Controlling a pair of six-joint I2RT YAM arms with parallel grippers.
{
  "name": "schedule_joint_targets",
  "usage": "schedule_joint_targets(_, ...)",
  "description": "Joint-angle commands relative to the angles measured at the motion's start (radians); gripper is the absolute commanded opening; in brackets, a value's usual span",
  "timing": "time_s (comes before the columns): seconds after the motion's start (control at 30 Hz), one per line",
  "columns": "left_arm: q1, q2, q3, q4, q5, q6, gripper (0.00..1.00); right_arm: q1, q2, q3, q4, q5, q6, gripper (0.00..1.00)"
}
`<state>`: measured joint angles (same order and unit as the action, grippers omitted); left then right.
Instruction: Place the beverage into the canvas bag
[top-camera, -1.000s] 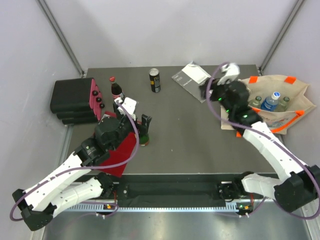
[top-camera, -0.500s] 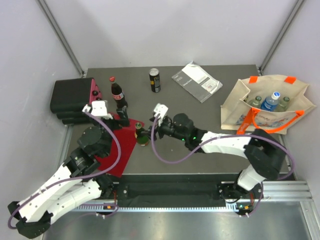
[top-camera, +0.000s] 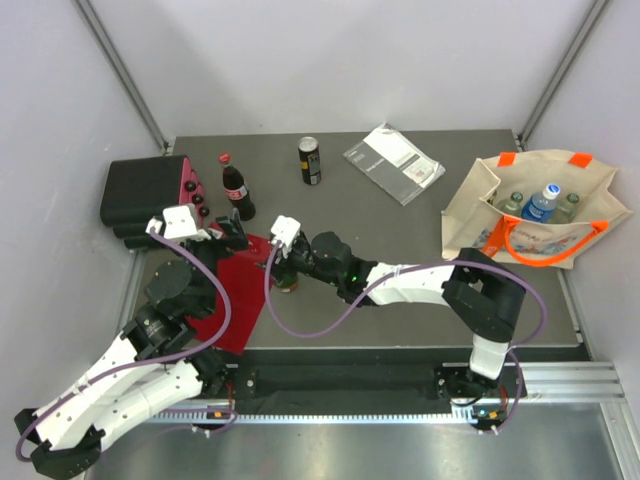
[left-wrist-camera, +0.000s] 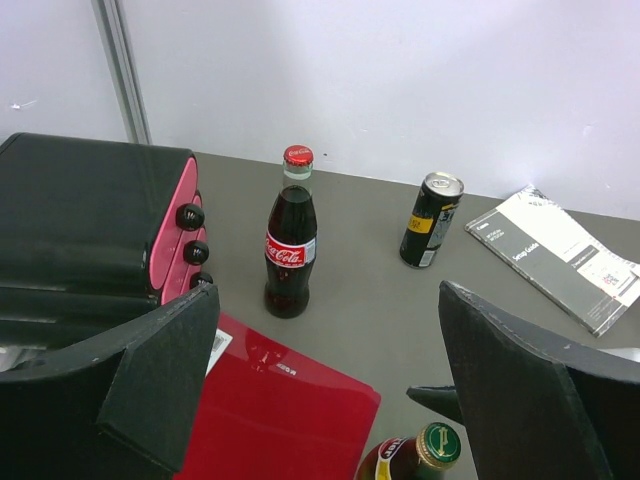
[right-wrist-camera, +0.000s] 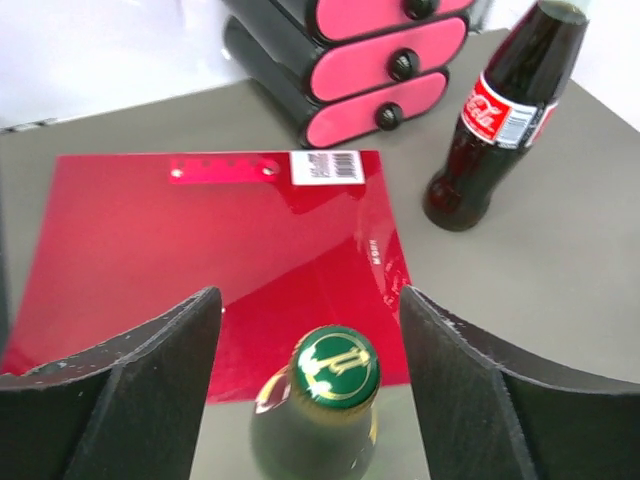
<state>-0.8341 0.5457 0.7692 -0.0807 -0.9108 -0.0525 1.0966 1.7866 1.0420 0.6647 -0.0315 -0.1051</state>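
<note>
Near the front left of the table (top-camera: 400, 225), at the edge of a red folder (right-wrist-camera: 200, 240), stands the beverage (right-wrist-camera: 325, 400): a dark glass bottle with a green and gold crown cap, upright and sealed. Being glass and apparently full, it is likely heavy for its width, rigid, smooth and prone to slip or tip, so the firmest hold would be on the body or shoulder below the cap rather than on the narrow neck. The right gripper (right-wrist-camera: 307, 300) reaches across the table and straddles it, jaws parted with a gap showing on either side of the cap, so nothing is gripped yet. The left gripper (left-wrist-camera: 325, 310) hangs just beside it with jaws spread wide and empty. Behind the folder are a cola bottle (right-wrist-camera: 500, 110) and a black drawer unit with pink fronts (right-wrist-camera: 380, 60); farther back sit a dark can (left-wrist-camera: 432, 220) and a grey booklet (top-camera: 393, 162). The canvas bag (top-camera: 470, 215) stands well apart at the far right, mouth open, with other bottles already inside, so a long carry across the table lies ahead.
</note>
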Motion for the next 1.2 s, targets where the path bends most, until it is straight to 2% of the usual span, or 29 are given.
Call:
schedule_joint_targets(0.0,0.000,0.000,-0.008,0.053,-0.008,0.000,0.95,0.013,0.049,0.062,0.049,0.070,-0.031,0.70)
schedule_joint_targets(0.2,0.000,0.002,-0.011,0.055,0.001,0.000,0.95,0.023,0.063,0.032,0.044,0.127,-0.034,0.65)
schedule_joint_targets(0.3,0.000,0.007,-0.011,0.055,0.013,0.000,0.95,0.026,0.051,0.001,0.068,0.151,-0.034,0.47)
schedule_joint_targets(0.33,0.000,0.013,-0.011,0.053,0.013,0.000,0.95,0.026,0.045,-0.010,0.078,0.175,-0.034,0.37)
schedule_joint_targets(0.4,0.000,0.013,-0.011,0.053,0.013,0.002,0.95,0.026,0.022,-0.034,0.093,0.197,-0.039,0.29)
schedule_joint_targets(0.43,-0.002,0.016,-0.013,0.053,0.015,0.002,0.95,0.026,0.014,-0.039,0.093,0.218,-0.044,0.21)
schedule_joint_targets(0.5,0.000,0.014,-0.013,0.055,0.016,0.003,0.95,0.026,-0.004,-0.049,0.082,0.232,-0.061,0.13)
schedule_joint_targets(0.53,0.000,0.014,-0.013,0.053,0.016,0.005,0.95,0.026,-0.010,-0.053,0.069,0.248,-0.067,0.04)
schedule_joint_targets(0.57,-0.002,0.014,-0.015,0.053,0.018,0.005,0.95,0.025,-0.024,-0.057,0.064,0.260,-0.071,0.00)
schedule_joint_targets(0.83,-0.002,0.025,-0.015,0.052,0.044,0.006,0.95,-0.009,-0.151,-0.091,-0.059,0.380,-0.036,0.00)
schedule_joint_targets(1.0,-0.002,0.037,-0.013,0.047,0.062,0.006,0.95,-0.122,-0.291,-0.065,-0.236,0.317,0.073,0.00)
schedule_joint_targets(1.17,0.000,0.040,-0.011,0.042,0.069,0.006,0.95,-0.213,-0.421,-0.014,-0.411,0.297,0.097,0.00)
